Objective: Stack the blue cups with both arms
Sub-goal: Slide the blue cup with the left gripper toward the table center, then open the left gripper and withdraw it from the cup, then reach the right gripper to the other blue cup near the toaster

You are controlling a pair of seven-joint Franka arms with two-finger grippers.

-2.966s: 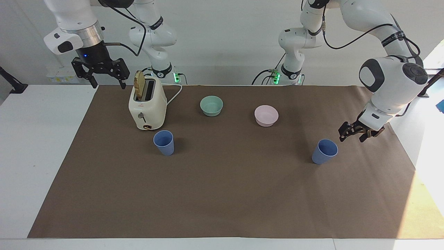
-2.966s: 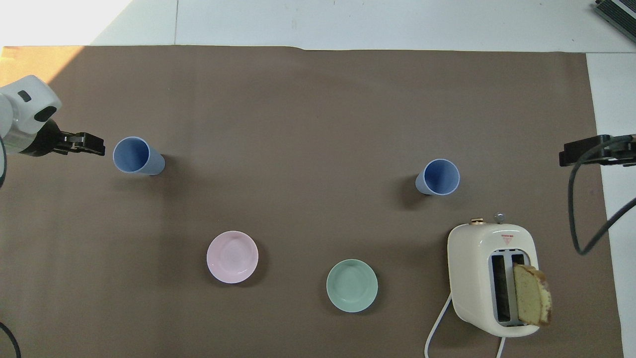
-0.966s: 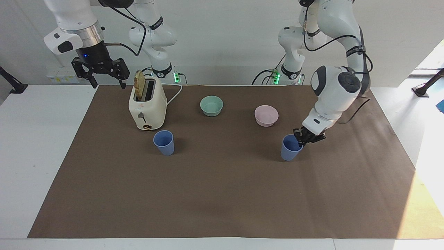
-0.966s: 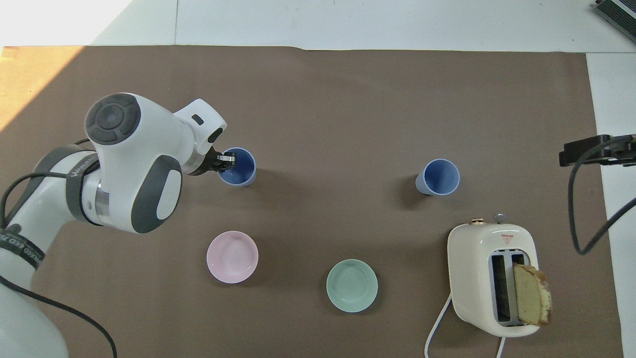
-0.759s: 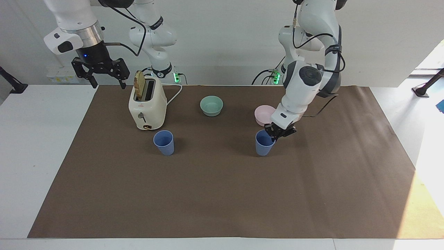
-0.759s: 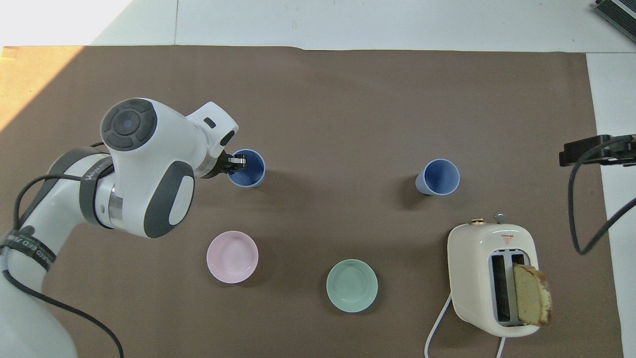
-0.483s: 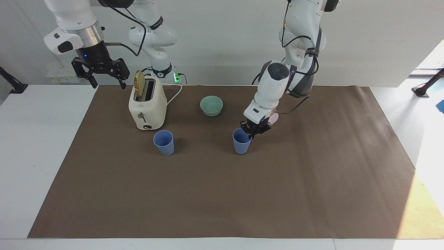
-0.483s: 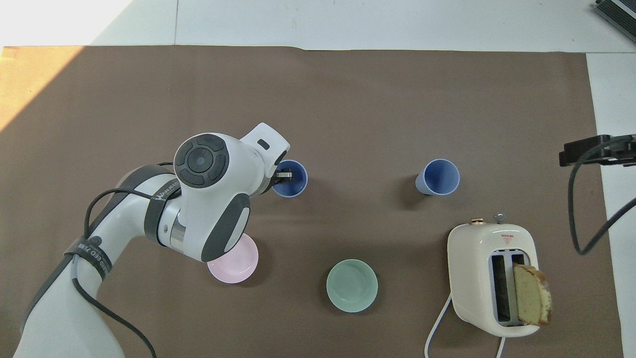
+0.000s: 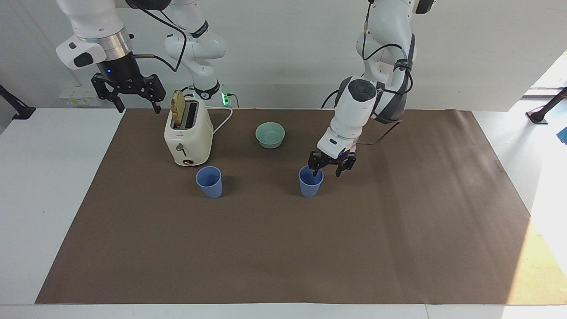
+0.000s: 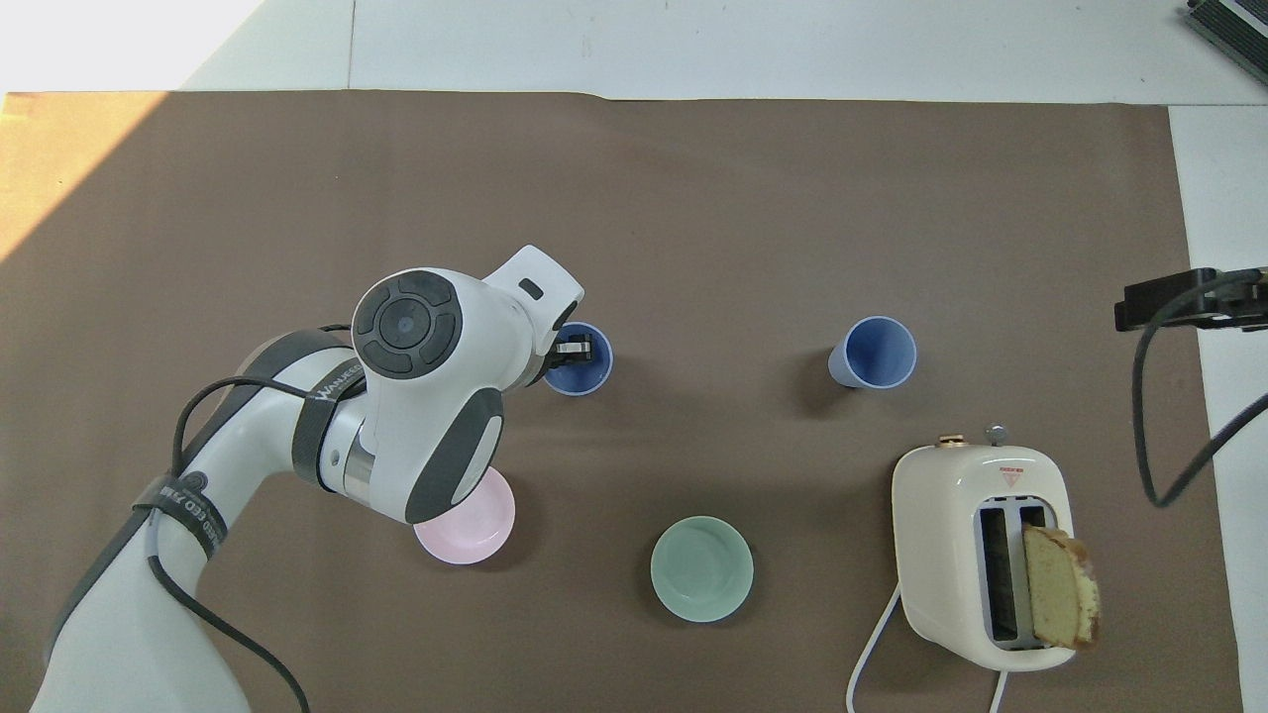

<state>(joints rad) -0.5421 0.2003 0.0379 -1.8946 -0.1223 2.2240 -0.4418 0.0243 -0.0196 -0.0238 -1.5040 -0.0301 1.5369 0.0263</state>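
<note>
One blue cup [image 9: 310, 185] [image 10: 590, 375] stands upright near the middle of the brown mat. My left gripper [image 9: 327, 171] [image 10: 570, 349] is open at its rim, one finger down inside the cup and the other outside, on the side toward the left arm's end. The other blue cup [image 9: 209, 181] [image 10: 874, 352] stands alone just off the toaster's lever end, toward the right arm's end. My right gripper [image 9: 138, 106] [image 10: 1154, 302] hangs open and waits high above the mat's edge beside the toaster, holding nothing.
A cream toaster [image 9: 188, 135] [image 10: 981, 555] with a slice of bread up in one slot stands nearer the robots than the second cup. A mint-green bowl [image 9: 270, 134] [image 10: 701, 568] sits near the robots. My left arm partly covers a pink bowl [image 10: 466, 540].
My left gripper brought the cup from the left arm's end toward the middle of the mat, then opened and let go of its rim. The right arm has not moved.
</note>
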